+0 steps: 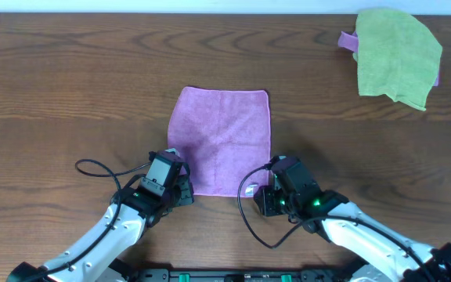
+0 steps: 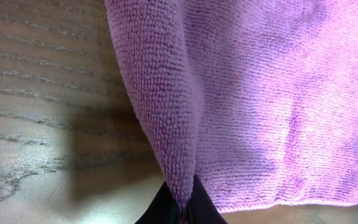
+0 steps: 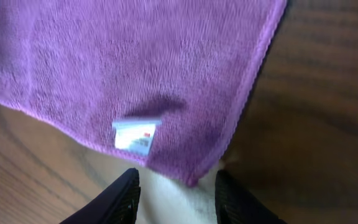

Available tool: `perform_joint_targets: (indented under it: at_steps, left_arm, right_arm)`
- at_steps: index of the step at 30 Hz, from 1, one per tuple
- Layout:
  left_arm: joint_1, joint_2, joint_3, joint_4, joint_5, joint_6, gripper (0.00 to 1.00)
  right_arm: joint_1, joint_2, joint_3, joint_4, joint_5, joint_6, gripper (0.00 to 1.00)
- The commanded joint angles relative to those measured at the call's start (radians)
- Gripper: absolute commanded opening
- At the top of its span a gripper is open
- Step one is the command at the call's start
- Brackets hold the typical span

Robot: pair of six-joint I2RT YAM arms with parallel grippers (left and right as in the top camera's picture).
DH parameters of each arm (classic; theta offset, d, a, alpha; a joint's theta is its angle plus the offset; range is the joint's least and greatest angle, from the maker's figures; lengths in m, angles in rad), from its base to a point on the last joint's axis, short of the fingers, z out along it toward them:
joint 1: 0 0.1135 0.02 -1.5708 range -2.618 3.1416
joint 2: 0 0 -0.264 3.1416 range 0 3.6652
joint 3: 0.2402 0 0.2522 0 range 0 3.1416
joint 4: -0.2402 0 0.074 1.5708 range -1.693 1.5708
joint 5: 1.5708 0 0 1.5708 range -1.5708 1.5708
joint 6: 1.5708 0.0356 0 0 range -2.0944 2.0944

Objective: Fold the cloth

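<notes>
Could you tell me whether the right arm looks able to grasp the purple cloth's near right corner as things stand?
Probably yes: the right gripper is open, and the corner of the cloth lies just ahead of the gap between its fingers, with nothing in between.

Green cloth (image 1: 398, 56) on wooden table (image 1: 69, 78)

open table (image 1: 69, 70) left of the cloth (image 1: 224, 133); green cloth (image 1: 398, 55) heaped at far right corner
</notes>
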Motion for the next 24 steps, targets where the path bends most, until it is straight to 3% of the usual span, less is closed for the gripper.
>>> perform_joint_targets:
  at_steps: [1, 12, 14, 19, 21, 24]
  left_arm:
    - [0.005, 0.004, 0.020, -0.004, 0.018, 0.023, 0.06]
    - [0.005, 0.004, 0.020, -0.003, 0.017, 0.023, 0.06]
    - [0.005, 0.004, 0.020, -0.003, 0.017, 0.023, 0.06]
    - [0.005, 0.004, 0.020, -0.004, 0.018, 0.023, 0.06]
    - [0.005, 0.004, 0.020, -0.004, 0.017, 0.023, 0.06]
    - [0.005, 0.004, 0.021, -0.003, 0.018, 0.023, 0.06]
  right_arm:
    - [-0.021, 0.037, -0.010, 0.000, 0.018, 0.009, 0.41]
    - [-0.039, 0.101, -0.010, 0.045, 0.018, 0.029, 0.41]
    - [-0.039, 0.128, -0.010, 0.058, 0.009, 0.042, 0.35]
    - [-0.039, 0.161, -0.010, 0.072, -0.005, 0.054, 0.06]
    - [-0.039, 0.161, -0.010, 0.072, -0.005, 0.054, 0.01]
    - [-0.039, 0.161, -0.010, 0.077, -0.009, 0.076, 0.01]
